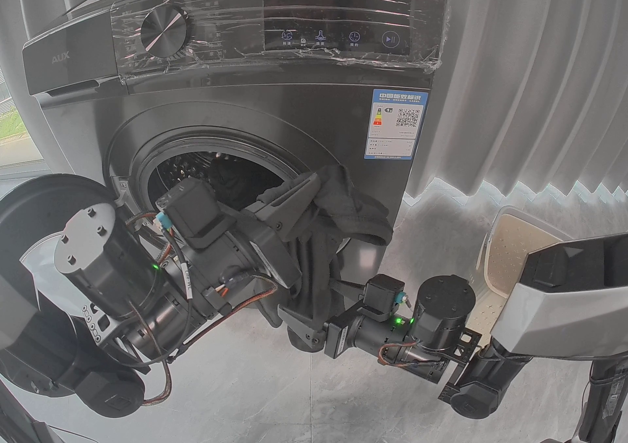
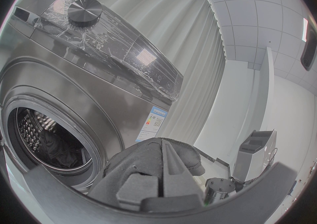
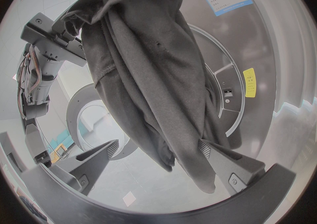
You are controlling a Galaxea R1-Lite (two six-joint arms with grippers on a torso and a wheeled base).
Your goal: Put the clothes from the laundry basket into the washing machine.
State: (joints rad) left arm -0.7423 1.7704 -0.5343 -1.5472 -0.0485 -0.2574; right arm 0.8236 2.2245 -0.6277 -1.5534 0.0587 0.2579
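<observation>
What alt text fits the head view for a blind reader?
The left gripper holds a dark garment before the open washing machine, with the open right gripper at the garment's hanging end. A laundry basket stands to the right.

The washing machine (image 1: 261, 91) is a dark steel front-loader. Its round opening is uncovered, and dark clothing (image 1: 229, 179) lies in the drum. A dark grey garment (image 1: 340, 202) is clamped in the left gripper (image 2: 160, 165) just in front of the opening's right edge and hangs down in long folds. The pale laundry basket (image 1: 507, 255) stands on the floor to the machine's right.
</observation>
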